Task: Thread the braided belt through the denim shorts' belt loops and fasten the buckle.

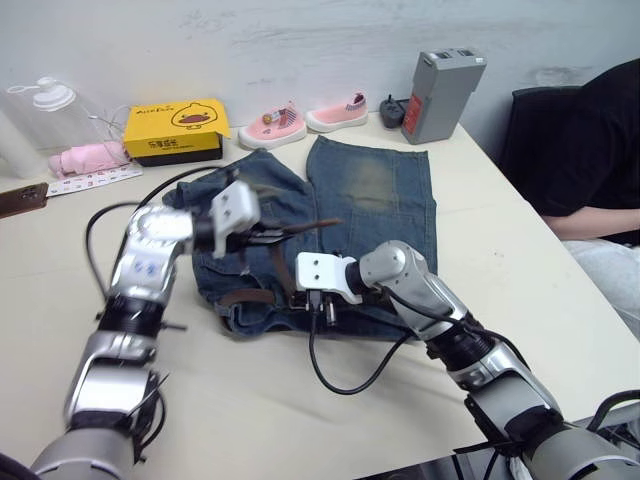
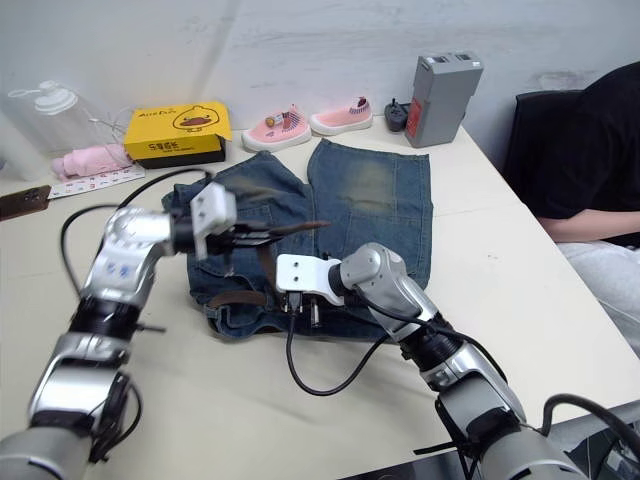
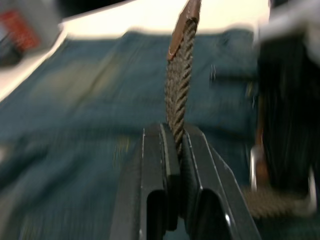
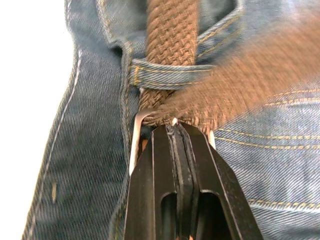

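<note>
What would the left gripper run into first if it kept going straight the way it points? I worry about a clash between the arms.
Probably nothing at once: the left gripper, shut on the braided belt, points out over the denim shorts. The right gripper sits to one side of that line, though depth is unclear.

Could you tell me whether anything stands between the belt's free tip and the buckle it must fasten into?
Nothing visible does: the left gripper holds the braided belt above the denim shorts, while the right gripper pinches the buckle.
</note>
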You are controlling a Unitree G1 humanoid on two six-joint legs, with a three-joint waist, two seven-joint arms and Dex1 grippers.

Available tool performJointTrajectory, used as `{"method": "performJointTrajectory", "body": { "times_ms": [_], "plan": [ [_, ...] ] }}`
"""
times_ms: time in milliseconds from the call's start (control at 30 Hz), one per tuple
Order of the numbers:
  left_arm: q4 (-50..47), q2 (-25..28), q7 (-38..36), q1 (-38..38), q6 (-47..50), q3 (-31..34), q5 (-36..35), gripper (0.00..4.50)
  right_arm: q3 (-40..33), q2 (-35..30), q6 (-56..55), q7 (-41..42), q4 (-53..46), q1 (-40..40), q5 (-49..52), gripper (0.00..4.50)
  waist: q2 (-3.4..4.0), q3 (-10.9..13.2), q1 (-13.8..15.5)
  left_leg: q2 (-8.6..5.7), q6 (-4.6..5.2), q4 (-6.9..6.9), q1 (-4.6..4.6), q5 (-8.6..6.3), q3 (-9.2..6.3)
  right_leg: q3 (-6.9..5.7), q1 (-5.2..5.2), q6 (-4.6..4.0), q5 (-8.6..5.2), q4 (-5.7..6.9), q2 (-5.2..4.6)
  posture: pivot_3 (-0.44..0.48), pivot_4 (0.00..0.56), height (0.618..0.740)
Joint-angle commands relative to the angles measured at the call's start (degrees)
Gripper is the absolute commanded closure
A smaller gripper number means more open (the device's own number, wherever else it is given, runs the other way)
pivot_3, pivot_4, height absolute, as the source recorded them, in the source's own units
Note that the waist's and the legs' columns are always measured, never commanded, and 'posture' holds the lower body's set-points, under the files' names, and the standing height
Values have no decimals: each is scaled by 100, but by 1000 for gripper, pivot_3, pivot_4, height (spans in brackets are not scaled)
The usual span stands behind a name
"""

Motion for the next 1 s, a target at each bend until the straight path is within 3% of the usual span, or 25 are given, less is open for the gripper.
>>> {"method": "performJointTrajectory", "body": {
  "times_ms": [33,67,200,233,400,467,733,900,1000],
  "plan": [
    [-883,77,423,271,-58,129,66,4500,-40,-34,546,-167,-66,226,161,4408,-7,11,55,0,3,1,-2,-1,0,2,1,4,2,-6,-1,0,150,698],
    [-1068,74,522,398,31,140,53,4500,-130,-56,689,-191,-228,246,254,4408,-7,16,71,1,8,1,-3,-4,0,2,0,7,4,-30,-3,0,150,698],
    [-1659,42,934,702,395,201,23,4500,-746,-142,1391,-357,-1271,392,770,3122,16,39,87,4,6,-1,-16,-7,-1,-1,-11,7,4,-30,-1,0,150,698],
    [-1751,46,993,724,490,221,-19,4500,-928,-157,1630,-422,-1615,442,928,2483,17,45,87,-2,6,-2,-29,-7,-1,-3,-19,8,5,-23,2,0,150,698],
    [-1862,144,1035,725,699,268,-139,4500,-1302,-470,2130,-712,-2960,815,1254,421,17,74,84,-10,6,-2,-76,-7,-1,-15,-54,10,6,-31,4,0,150,698],
    [-1858,137,1030,644,831,324,-275,4500,-1071,-769,1753,-931,-3276,1141,950,133,14,77,89,-12,6,0,-99,-7,5,-14,-81,12,7,-30,5,0,150,698],
    [-1829,128,1018,343,1182,360,-572,4500,-213,-1233,663,-2124,-3657,1892,-180,133,-29,122,84,-14,4,1,-110,-3,16,-10,-98,16,9,-28,7,0,150,698],
    [-1821,116,1024,294,1245,306,-621,4500,183,-1182,139,-2948,-3527,2101,-981,133,-33,125,84,-14,3,1,-112,-2,37,-9,-100,16,9,-29,8,0,150,698],
    [-1813,96,1034,286,1280,292,-632,4500,411,-1233,-68,-3025,-3464,2198,-1252,133,-35,126,90,-13,2,2,-111,-1,61,-10,-100,16,9,-27,8,0,150,698]
  ]
}}
